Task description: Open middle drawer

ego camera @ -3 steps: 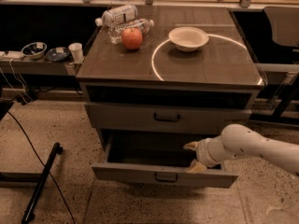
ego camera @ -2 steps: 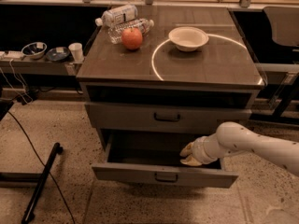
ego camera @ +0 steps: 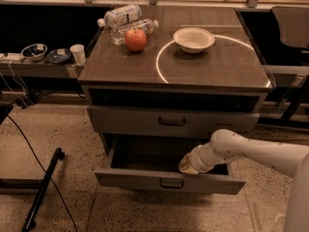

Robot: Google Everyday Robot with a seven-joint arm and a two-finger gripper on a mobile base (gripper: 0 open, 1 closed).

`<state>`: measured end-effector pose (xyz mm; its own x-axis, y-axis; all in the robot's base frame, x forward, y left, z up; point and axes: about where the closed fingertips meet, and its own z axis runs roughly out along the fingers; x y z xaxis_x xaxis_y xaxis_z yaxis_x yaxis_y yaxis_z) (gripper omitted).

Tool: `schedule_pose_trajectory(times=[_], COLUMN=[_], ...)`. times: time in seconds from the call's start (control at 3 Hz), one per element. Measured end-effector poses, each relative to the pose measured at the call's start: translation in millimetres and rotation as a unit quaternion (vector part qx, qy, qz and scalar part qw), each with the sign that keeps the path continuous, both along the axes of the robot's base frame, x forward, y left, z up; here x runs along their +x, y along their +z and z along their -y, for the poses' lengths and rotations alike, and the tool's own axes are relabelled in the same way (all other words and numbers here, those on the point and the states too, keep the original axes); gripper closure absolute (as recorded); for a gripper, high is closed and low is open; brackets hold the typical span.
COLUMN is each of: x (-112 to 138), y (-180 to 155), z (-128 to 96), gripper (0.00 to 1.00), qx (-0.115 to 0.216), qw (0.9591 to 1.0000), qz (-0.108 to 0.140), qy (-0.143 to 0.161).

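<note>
The camera view looks down on a grey desk (ego camera: 217, 71) with drawers in its front. The middle drawer (ego camera: 135, 178) stands out from the desk body, so its grey inside is visible. Its small black handle (ego camera: 171, 183) sits at the centre of the flat front. Above it is a closed upper drawer (ego camera: 125, 120) with the same kind of handle (ego camera: 172, 122).

The white arm (ego camera: 251, 151) comes in from the right edge and reaches down into the open drawer. The tool (ego camera: 186, 166) is inside the middle drawer, just behind the front panel and a little to the right of the handle. It seems to touch the inner side of the front. The tool is closed.

On the desk top, a red apple (ego camera: 135, 39) stands near the back left. Just behind it lie two clear plastic bottles (ego camera: 123, 16), one against the other. A white bowl (ego camera: 194, 39) stands to the right of the apple, apart from it. A low shelf at the left carries a white cup (ego camera: 77, 53) and two dark bowls (ego camera: 34, 50).
</note>
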<state>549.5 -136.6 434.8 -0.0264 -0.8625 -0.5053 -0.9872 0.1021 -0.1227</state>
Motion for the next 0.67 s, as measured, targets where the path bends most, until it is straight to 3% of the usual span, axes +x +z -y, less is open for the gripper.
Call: schedule_pose_trajectory(times=[0.67], x=[-4.1], y=[-16.8], z=[-17.7], gripper=[1.00], qx=[-0.014], qw=[0.9994], qz=[-0.020], qy=[0.024])
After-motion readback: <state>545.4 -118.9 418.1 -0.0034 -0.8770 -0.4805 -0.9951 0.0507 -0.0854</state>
